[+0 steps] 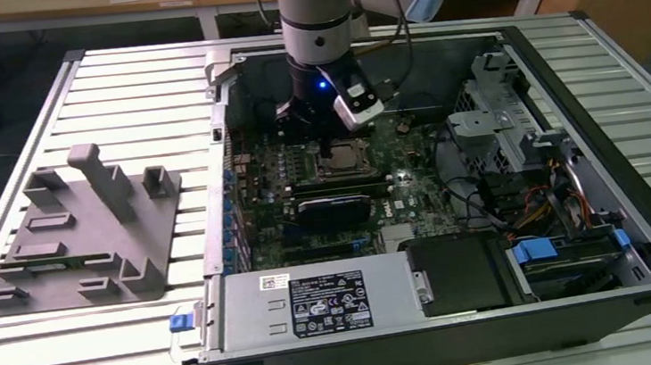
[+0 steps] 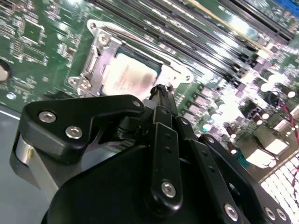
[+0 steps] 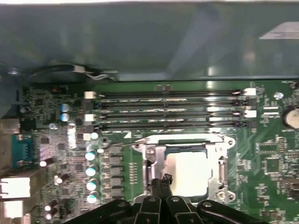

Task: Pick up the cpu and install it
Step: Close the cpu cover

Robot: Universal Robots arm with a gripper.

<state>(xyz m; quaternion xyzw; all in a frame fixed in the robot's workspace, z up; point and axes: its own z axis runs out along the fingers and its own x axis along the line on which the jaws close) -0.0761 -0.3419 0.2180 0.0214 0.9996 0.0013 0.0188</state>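
Note:
The cpu [image 3: 189,172], a pale silver square, lies flat inside the metal socket frame [image 3: 218,158] on the green motherboard; it also shows in the second wrist view [image 2: 128,77] and in the exterior view [image 1: 347,156]. My gripper [image 3: 161,180] hangs just above the socket's edge beside the cpu, its two black fingertips pressed together with nothing between them. The same closed tips appear in the second wrist view [image 2: 161,91], next to the chip's corner. In the exterior view the gripper [image 1: 324,136] reaches down into the open computer case over the socket.
Several memory slots [image 3: 168,109] run alongside the socket. In the case sit a power supply [image 1: 313,305], a drive cage [image 1: 498,112] and cables at the exterior view's right. A grey fixture [image 1: 80,233] stands on the slatted table at that view's left.

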